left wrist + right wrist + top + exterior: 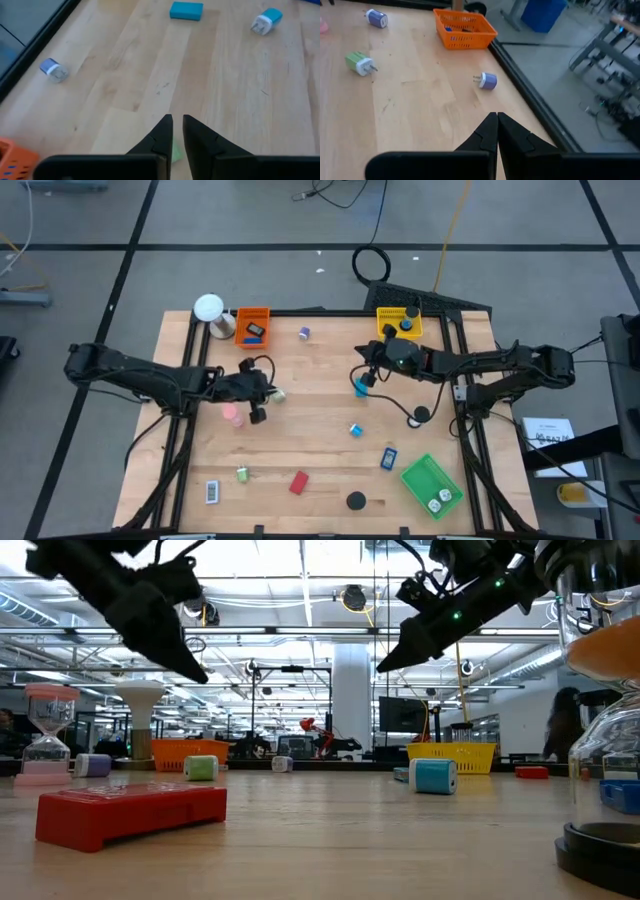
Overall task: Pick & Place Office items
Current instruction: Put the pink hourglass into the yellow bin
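Green plug (175,151) beneath left tool (177,131)

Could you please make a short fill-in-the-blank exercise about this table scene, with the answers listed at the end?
1. The tray beside the white ball-topped object is ____ in colour.
2. The green tray lies near the table's front ____ corner.
3. The red rectangle lies between the small green roll and the black ____.

Answers: orange; right; disc
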Motion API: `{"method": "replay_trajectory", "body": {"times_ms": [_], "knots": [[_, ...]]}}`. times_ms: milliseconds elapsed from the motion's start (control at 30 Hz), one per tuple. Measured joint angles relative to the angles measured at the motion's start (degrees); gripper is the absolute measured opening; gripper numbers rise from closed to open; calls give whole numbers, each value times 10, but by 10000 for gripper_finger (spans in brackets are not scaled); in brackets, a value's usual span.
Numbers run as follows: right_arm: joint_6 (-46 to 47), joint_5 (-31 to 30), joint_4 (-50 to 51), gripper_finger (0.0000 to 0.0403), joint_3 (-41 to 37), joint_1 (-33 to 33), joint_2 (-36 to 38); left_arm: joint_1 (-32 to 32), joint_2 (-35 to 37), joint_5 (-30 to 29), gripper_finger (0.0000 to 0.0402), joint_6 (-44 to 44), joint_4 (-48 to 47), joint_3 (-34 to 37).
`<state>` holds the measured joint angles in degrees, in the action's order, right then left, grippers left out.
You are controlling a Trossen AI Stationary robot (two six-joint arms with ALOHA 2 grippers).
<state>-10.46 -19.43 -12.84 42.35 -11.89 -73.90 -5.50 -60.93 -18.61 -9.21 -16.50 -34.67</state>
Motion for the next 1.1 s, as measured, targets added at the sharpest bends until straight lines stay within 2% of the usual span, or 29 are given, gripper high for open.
{"method": "replay_trajectory", "body": {"times_ms": [167, 267, 467, 800, 933, 1100], "knots": [[-27, 0, 2, 2, 0, 0, 0, 3, -1, 1, 6, -5, -83, -52], [-23, 1, 2, 2, 0, 0, 0, 8, -2, 0, 10, -42, -145, -77], [-23, 1, 2, 2, 0, 0, 0, 19, -2, 1, 68, -113, -261, -117], [-23, 1, 2, 2, 0, 0, 0, 45, -10, 24, 172, -179, -383, -119], [-23, 1, 2, 2, 0, 0, 0, 41, -10, 66, 205, -169, -389, -119], [-23, 1, 2, 2, 0, 0, 0, 25, -17, 81, 240, -165, -389, -119]]}}
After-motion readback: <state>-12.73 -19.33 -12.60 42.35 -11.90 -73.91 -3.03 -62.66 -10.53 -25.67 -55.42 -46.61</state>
